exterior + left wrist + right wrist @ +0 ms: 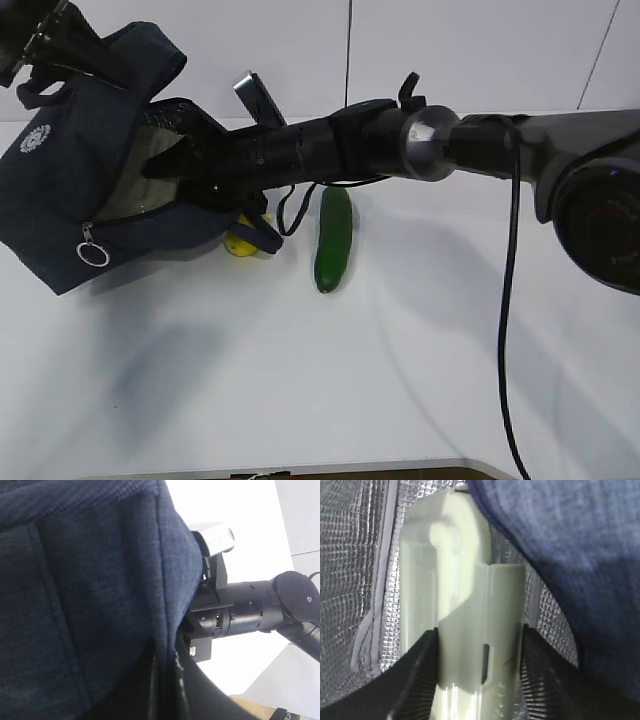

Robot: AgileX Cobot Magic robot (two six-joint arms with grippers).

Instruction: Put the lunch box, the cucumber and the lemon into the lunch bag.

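My right gripper [480,680] inside lunch bag [60,190], jaws pinching lunch box [465,605], long axis pointing deeper toward silvery lining. Left gripper pressed together, holding bag up, I judge.

The right arm [330,145] is reaching into the tilted navy lunch bag [70,190]; the lemon [240,243] is lying just beside the bag, the cucumber [333,238] near it on the white table [300,380].
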